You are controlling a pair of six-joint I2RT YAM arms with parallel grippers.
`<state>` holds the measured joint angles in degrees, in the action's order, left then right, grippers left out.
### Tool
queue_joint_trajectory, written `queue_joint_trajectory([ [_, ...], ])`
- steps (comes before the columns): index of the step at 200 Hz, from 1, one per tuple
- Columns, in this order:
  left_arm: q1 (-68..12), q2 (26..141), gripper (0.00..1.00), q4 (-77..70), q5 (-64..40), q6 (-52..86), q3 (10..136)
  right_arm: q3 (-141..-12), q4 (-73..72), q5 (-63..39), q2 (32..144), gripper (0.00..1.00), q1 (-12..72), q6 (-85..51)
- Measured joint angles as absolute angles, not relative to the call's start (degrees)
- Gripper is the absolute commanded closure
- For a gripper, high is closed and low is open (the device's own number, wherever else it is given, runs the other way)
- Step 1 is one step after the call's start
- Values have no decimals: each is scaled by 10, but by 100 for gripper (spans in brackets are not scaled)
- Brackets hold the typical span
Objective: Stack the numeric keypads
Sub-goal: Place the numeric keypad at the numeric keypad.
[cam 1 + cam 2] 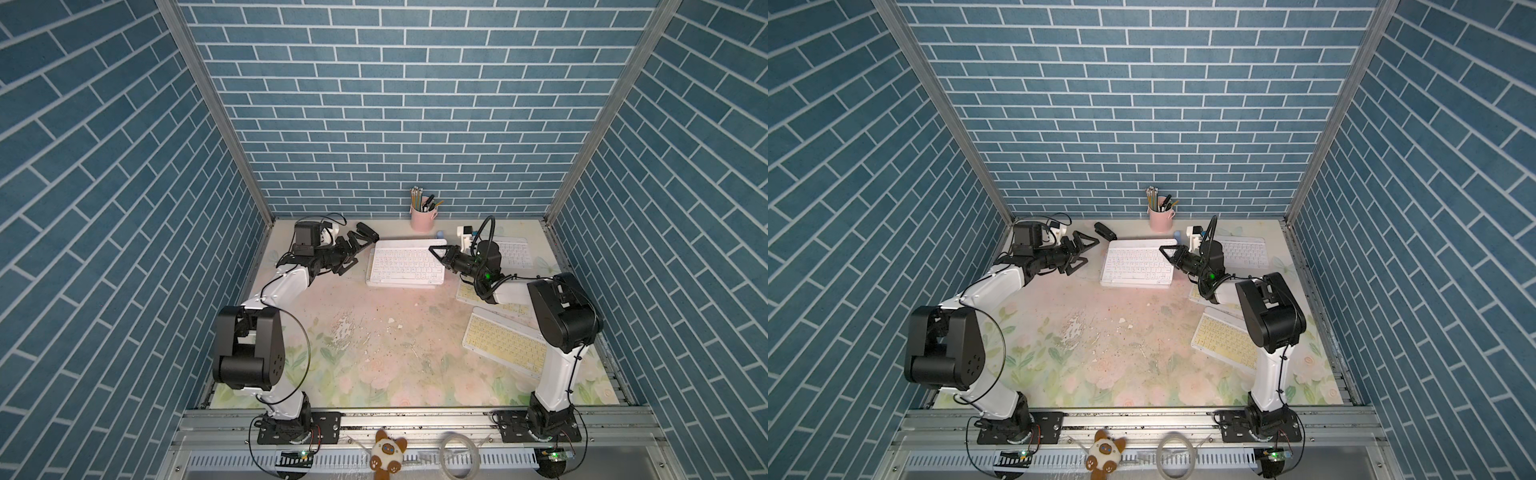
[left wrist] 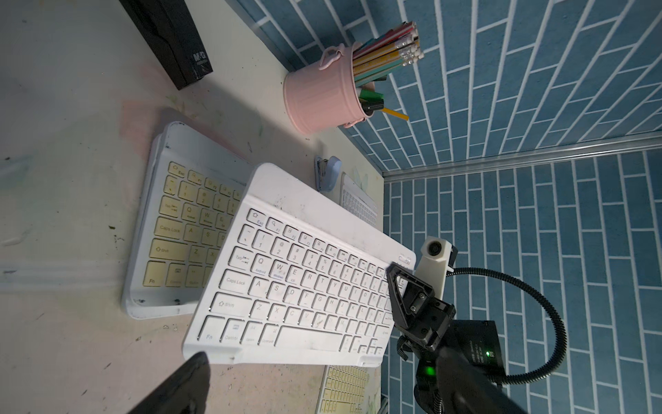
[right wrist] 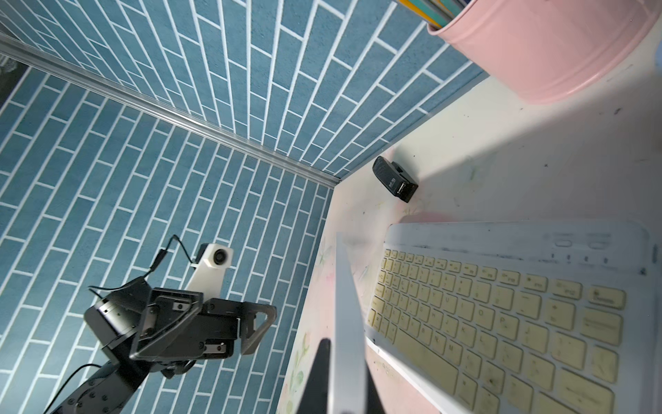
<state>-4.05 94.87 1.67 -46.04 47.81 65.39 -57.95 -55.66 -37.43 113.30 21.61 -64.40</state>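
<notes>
**Stacking, carry phase.** The right gripper is pinching one short end of the white-keyed keypad. Its fingers are clenched on the thin frame, which is showing edge-on between them in the right wrist view. The keypad is hanging tilted, reaching away from these fingers toward the left gripper. That gripper is standing spread and empty just past the keypad's free end.

Beneath the held keypad a yellow-keyed keypad is lying flat on the table. The upper one is sitting skewed and offset over it, and whether any corner is touching cannot be told. Behind the right fingers, toward that arm, are lying the far white keypad, the half-hidden yellow keypad and the near yellow keypad.

**Probable failures:**
- **Sagging or twisting:** the grip is taking one end only, so the long unsupported span may be levering the frame and letting it sag or twist between the fingers.
- **Crooked stack:** releasing while the keypad is skewed would likely leave the stack crooked or nudge the lower keypad.
- **Knocking a neighbour:** a swing to correct the skew risks clipping the small blue item or the pink pencil cup, both just beyond the right fingertips.
</notes>
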Motion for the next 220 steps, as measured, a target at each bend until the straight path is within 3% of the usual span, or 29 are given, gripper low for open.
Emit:
queue_joint_trajectory([
  [122, -60, 1035, 1, -24, -435, 489, 699, -672, -649, -431, 1301, 100, 192, -712],
  [220, -60, 1049, 1, 19, -435, 456, 711, -717, -665, -458, 1353, 100, 190, -746],
])
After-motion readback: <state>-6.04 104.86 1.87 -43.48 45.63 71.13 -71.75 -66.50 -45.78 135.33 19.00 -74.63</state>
